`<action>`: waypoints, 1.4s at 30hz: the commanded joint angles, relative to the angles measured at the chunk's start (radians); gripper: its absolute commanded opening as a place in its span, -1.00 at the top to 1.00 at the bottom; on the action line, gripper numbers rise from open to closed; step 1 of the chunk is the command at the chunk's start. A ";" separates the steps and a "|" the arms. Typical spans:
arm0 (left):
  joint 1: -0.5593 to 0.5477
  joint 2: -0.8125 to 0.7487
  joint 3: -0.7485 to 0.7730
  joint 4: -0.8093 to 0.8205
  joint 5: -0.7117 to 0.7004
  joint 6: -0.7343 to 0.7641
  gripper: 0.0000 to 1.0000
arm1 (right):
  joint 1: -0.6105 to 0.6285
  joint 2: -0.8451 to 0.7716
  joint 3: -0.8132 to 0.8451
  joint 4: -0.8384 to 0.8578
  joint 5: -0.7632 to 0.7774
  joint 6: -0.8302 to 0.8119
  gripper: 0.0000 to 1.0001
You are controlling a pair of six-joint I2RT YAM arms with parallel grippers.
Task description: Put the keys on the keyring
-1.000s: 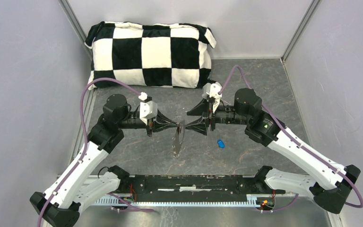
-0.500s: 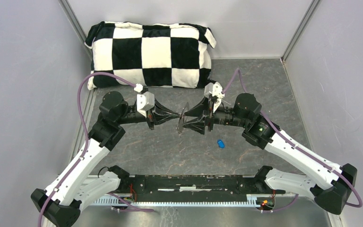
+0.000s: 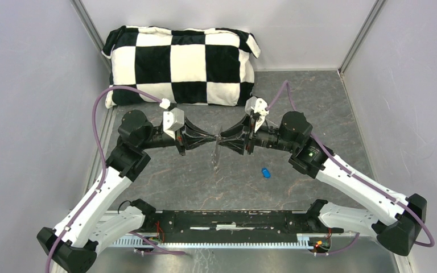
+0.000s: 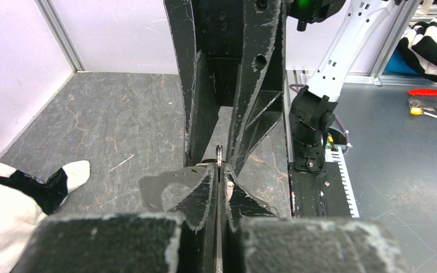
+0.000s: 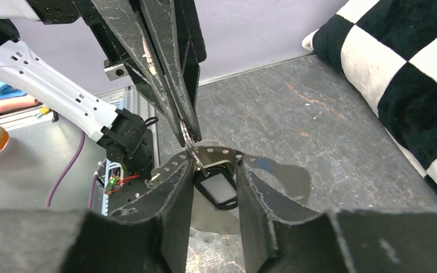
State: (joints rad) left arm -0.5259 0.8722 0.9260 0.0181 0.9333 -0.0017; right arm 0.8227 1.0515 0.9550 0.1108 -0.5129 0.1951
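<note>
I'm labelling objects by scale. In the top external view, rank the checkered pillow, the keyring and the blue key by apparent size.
1. checkered pillow, by far the largest.
2. keyring, seen nearly edge-on as a thin sliver, yet longer than the key.
3. blue key, smallest.

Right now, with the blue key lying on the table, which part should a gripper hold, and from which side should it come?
The blue key lies flat on the table, on its own, so probably come straight down from above and pinch its plastic head across the narrow width. Its blade is too small to see. The right gripper is the nearer one.
</note>
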 commanded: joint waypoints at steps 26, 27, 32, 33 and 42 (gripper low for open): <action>-0.003 -0.038 0.027 0.011 0.029 -0.004 0.96 | -0.003 -0.013 0.094 -0.161 -0.094 -0.156 0.35; -0.003 -0.038 0.027 0.008 0.030 -0.004 0.96 | -0.004 -0.011 0.110 -0.173 -0.083 -0.167 0.39; -0.004 -0.041 0.025 0.007 0.045 -0.004 0.96 | -0.003 0.027 0.155 -0.187 -0.080 -0.166 0.50; -0.003 -0.041 0.026 0.007 0.047 -0.004 0.96 | -0.004 0.033 0.160 -0.185 -0.082 -0.164 0.48; -0.004 -0.050 0.024 -0.003 0.051 -0.004 0.96 | -0.004 0.051 0.125 -0.130 -0.156 -0.119 0.76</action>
State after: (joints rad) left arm -0.5259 0.8440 0.9260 -0.0181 0.9516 -0.0036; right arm 0.8227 1.0973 1.0786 -0.0620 -0.6323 0.0589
